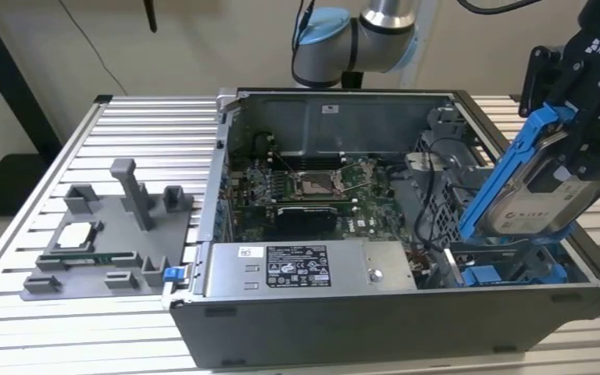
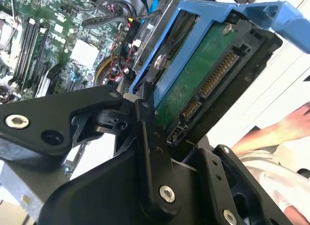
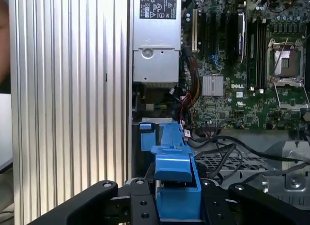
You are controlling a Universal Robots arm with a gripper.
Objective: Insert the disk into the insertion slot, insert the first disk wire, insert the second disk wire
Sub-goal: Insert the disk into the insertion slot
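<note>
My gripper (image 1: pixel 569 144) is shut on the disk (image 1: pixel 530 191), a silver-grey drive in a bright blue carrier. It holds the disk steeply tilted above the open case's front corner, at the exterior view's right. Just under the disk's lower end sits the insertion slot (image 1: pixel 493 275), with blue rails and tabs. In the second wrist view, the black fingers (image 2: pixel 145 120) clamp the disk (image 2: pixel 198 74), whose green board and connectors face the camera. In the first wrist view, the blue carrier (image 3: pixel 177 186) sits between the fingers, with the slot's blue tabs (image 3: pixel 147 135) beyond. Black cables (image 3: pixel 227 147) lie loose beside the slot.
The open computer case (image 1: pixel 383 328) holds a motherboard (image 1: pixel 311 187) and a grey labelled power-supply box (image 1: pixel 300 267). A grey fixture with parts (image 1: pixel 112 234) stands on the slatted table (image 1: pixel 29 328) at the exterior view's left. A person's hand (image 2: pixel 286 128) is near the case.
</note>
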